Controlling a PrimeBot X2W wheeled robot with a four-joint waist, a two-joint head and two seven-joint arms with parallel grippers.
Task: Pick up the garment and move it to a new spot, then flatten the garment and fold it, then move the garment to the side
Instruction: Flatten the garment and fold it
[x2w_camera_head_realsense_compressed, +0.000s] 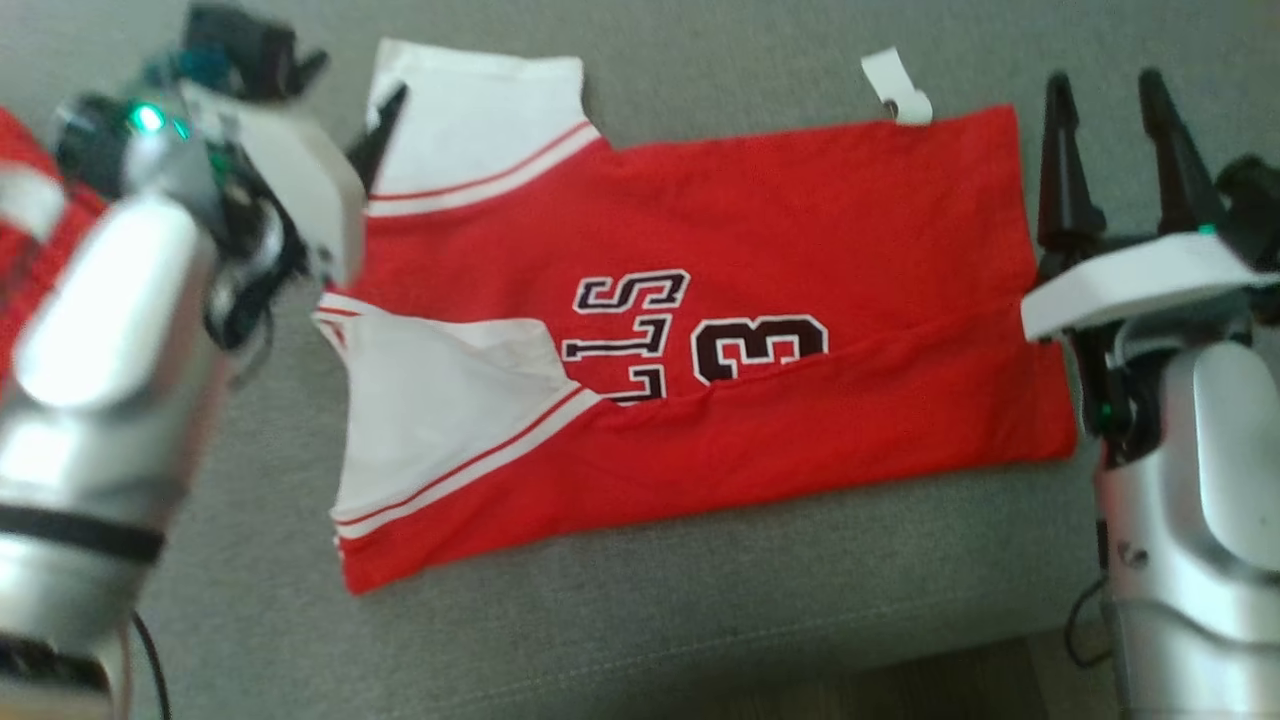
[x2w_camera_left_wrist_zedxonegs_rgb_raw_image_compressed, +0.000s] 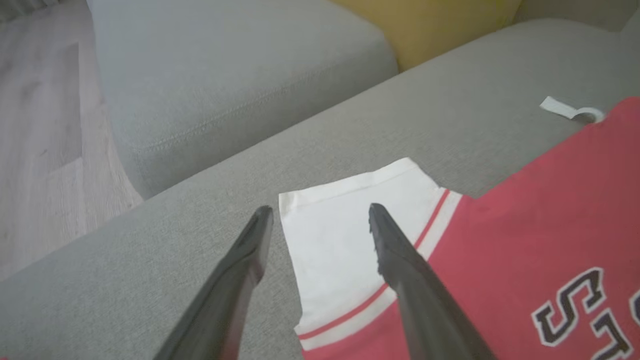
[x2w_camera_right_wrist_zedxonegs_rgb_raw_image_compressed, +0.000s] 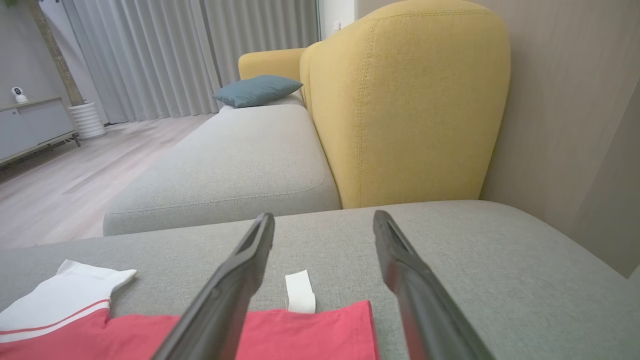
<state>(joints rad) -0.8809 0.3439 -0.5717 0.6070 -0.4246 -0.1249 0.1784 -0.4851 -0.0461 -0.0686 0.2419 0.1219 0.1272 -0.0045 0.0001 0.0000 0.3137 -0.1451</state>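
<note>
The garment (x2w_camera_head_realsense_compressed: 800, 230) is a red jersey with white sleeves and dark lettering. It lies folded lengthwise on the grey sofa seat (x2w_camera_head_realsense_compressed: 700, 600), its near long edge doubled over the print. My left gripper (x2w_camera_head_realsense_compressed: 350, 105) hangs open over the far white sleeve (x2w_camera_left_wrist_zedxonegs_rgb_raw_image_compressed: 350, 220), and its fingers straddle that sleeve's outer edge in the left wrist view (x2w_camera_left_wrist_zedxonegs_rgb_raw_image_compressed: 320, 210). At the other end, my right gripper (x2w_camera_head_realsense_compressed: 1105, 90) stands open just past the garment's hem (x2w_camera_right_wrist_zedxonegs_rgb_raw_image_compressed: 300, 330), holding nothing (x2w_camera_right_wrist_zedxonegs_rgb_raw_image_compressed: 322, 217). A white tag (x2w_camera_head_realsense_compressed: 897, 88) sticks out at the far hem corner.
A yellow backrest (x2w_camera_right_wrist_zedxonegs_rgb_raw_image_compressed: 405, 100) rises behind the seat. A second grey sofa section (x2w_camera_right_wrist_zedxonegs_rgb_raw_image_compressed: 225, 165) carries a teal pillow (x2w_camera_right_wrist_zedxonegs_rgb_raw_image_compressed: 257, 90). Wooden floor (x2w_camera_left_wrist_zedxonegs_rgb_raw_image_compressed: 40, 150) lies beyond the seat's end. Another red cloth (x2w_camera_head_realsense_compressed: 25, 210) shows at the left edge behind my left arm.
</note>
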